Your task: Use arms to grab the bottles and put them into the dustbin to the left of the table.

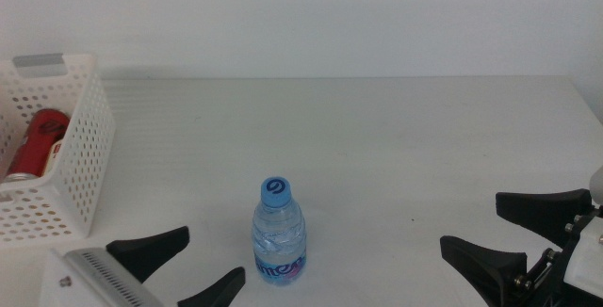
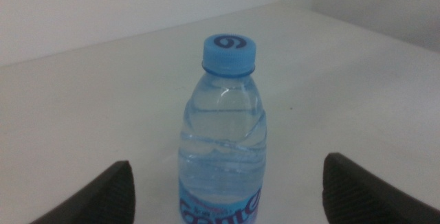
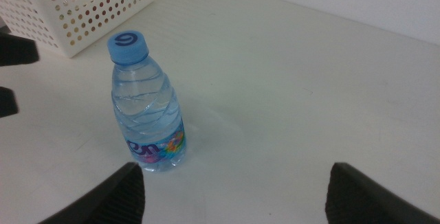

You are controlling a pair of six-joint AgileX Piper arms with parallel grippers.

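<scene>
The water bottle (image 1: 280, 233) is clear with a sky-blue cap (image 1: 275, 191) bearing a dark blue swirl, and a blue label with dark blue lettering and pink touches. The dustbin (image 1: 82, 147) is white, its walls dotted with rows of round holes, with a grey strip on the rim. Inside it the soda can (image 1: 38, 140) is red. The desk (image 1: 396, 147) is plain matte white. Both grippers' fingers (image 1: 149, 250) are black.
</scene>
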